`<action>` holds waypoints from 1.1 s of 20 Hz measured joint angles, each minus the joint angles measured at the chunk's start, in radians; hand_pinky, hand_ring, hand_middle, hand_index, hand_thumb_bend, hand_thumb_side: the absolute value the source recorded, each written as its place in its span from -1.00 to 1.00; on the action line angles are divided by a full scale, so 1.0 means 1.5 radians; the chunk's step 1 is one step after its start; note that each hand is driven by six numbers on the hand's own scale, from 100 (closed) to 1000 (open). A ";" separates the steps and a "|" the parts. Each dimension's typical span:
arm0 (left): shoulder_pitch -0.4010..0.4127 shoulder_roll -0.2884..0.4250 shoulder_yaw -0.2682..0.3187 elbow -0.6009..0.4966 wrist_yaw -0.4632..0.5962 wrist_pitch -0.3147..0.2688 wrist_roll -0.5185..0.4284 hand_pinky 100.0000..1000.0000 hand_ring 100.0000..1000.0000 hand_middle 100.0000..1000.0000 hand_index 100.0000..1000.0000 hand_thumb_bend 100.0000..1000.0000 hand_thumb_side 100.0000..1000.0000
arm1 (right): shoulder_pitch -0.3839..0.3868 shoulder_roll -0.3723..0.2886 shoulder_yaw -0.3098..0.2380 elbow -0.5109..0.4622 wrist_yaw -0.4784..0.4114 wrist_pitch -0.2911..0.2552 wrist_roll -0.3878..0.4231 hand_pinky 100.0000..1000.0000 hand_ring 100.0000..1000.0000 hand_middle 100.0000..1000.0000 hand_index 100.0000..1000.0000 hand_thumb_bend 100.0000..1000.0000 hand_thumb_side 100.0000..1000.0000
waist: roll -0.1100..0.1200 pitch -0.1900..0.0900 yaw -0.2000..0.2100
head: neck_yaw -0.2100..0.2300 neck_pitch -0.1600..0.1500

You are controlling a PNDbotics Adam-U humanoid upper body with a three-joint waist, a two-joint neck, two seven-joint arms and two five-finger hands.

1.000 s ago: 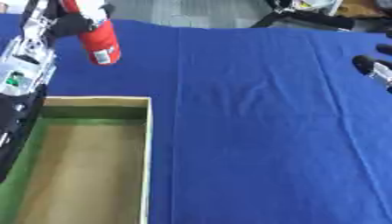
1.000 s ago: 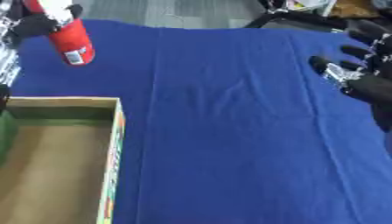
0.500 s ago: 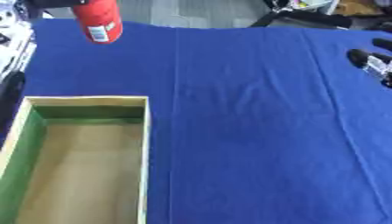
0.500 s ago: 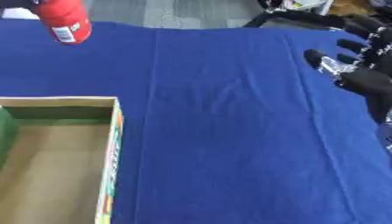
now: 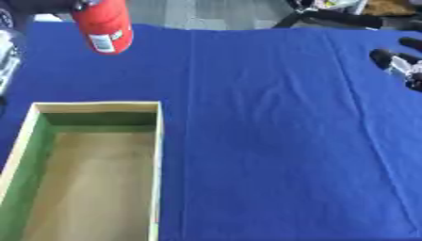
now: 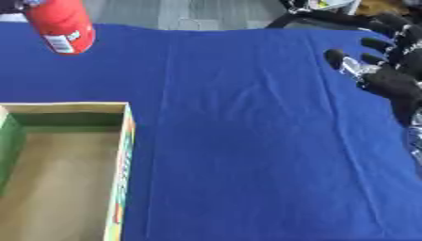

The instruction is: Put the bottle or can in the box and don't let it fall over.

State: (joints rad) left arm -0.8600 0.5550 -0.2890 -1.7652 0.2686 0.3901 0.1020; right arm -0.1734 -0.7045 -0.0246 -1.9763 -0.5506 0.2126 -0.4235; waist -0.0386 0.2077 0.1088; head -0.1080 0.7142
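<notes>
A red can (image 5: 103,26) with a white label hangs upright in the air at the top left, over the blue cloth beyond the far end of the box. My left hand (image 5: 51,5) shows only as dark fingers at the can's top, curled on it; the rest is cut off by the upper edge. The open cardboard box (image 5: 99,107), with a green inner wall and a bare brown floor, lies at the lower left. My right hand (image 6: 387,80) rests at the right edge, fingers spread and holding nothing.
Blue cloth (image 5: 272,141) covers the table, with creases running front to back. Part of my left arm (image 5: 6,56) shows at the left edge. Dark equipment (image 5: 329,16) sits past the table's far edge.
The can has risen towards the top of the view with my left hand, and my left arm has drawn out of the left side. The right hand has barely moved.
</notes>
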 measured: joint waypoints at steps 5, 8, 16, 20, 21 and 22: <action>0.039 0.020 -0.010 -0.070 0.022 0.026 0.018 0.40 0.25 -0.41 -0.44 -0.81 -1.00 | 0.006 -0.004 -0.004 0.000 0.000 -0.002 -0.003 0.78 0.76 0.76 0.82 0.10 -1.00 | 0.000 -0.002 0.007 | -0.007 0.003; 0.059 0.032 -0.011 -0.104 0.032 0.036 0.029 0.39 0.25 -0.41 -0.44 -0.82 -1.00 | 0.010 -0.004 -0.004 0.000 0.000 -0.002 -0.004 0.78 0.76 0.76 0.82 0.10 -1.00 | 0.000 -0.002 0.009 | -0.009 0.003; 0.102 0.046 -0.011 -0.143 0.046 0.045 0.045 0.37 0.24 -0.41 -0.44 -0.82 -1.00 | 0.011 -0.004 -0.004 -0.001 0.001 -0.003 -0.005 0.78 0.76 0.76 0.81 0.10 -1.00 | -0.001 -0.002 0.014 | -0.011 0.003; 0.119 0.045 -0.016 -0.143 0.054 0.048 0.050 0.36 0.24 -0.41 -0.44 -0.82 -1.00 | 0.012 -0.004 -0.004 -0.001 0.001 -0.003 -0.006 0.78 0.76 0.76 0.81 0.09 -1.00 | -0.003 -0.002 0.013 | -0.011 0.003; 0.123 0.044 -0.017 -0.143 0.056 0.049 0.052 0.36 0.24 -0.41 -0.44 -0.82 -1.00 | 0.012 -0.004 -0.004 -0.001 0.001 -0.003 -0.006 0.78 0.76 0.76 0.81 0.09 -1.00 | -0.003 -0.002 0.013 | -0.011 0.003; 0.129 0.040 -0.017 -0.143 0.056 0.050 0.053 0.35 0.24 -0.41 -0.44 -0.82 -1.00 | 0.012 -0.004 -0.004 -0.001 0.001 -0.004 -0.006 0.78 0.76 0.76 0.81 0.09 -1.00 | -0.003 -0.002 0.013 | -0.011 0.003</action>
State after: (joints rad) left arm -0.6669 0.6157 -0.3147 -1.9797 0.3530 0.4651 0.1820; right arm -0.1559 -0.7105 -0.0305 -1.9779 -0.5494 0.2073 -0.4324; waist -0.0433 0.2040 0.1290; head -0.1246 0.7189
